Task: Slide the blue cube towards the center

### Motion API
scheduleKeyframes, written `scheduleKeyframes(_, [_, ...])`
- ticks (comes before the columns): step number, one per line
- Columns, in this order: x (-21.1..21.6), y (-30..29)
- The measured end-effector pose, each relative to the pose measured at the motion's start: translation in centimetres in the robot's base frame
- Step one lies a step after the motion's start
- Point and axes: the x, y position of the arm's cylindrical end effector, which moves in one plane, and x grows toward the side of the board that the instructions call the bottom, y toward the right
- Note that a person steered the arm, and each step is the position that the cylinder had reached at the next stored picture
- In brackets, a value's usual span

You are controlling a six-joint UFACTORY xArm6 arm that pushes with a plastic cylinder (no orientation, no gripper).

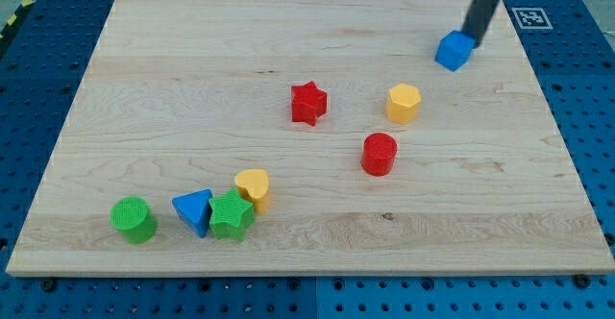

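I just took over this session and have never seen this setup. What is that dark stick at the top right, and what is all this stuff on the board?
The stick is the end of a robot arm: a plain rod, no claw, so nothing is held. It only pushes. My tip sits at the upper right edge of the blue cube, apparently touching it. There is one camera, looking down at a wooden board.

Mid-board: a red star, a yellow hexagonal block and a red cylinder. At the view's bottom left: a green cylinder, a blue triangle, a green star and a yellow heart.
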Motion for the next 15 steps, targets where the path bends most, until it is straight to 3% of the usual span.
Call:
scheduleKeyframes(2, [-0.1, -2.4])
scheduleKeyframes(4, [-1.2, 0.7])
scheduleKeyframes(6, [1.6, 1.3])
scheduleKeyframes(10, [1.9, -7.6])
scheduleKeyframes(15, [3.9, -5.1])
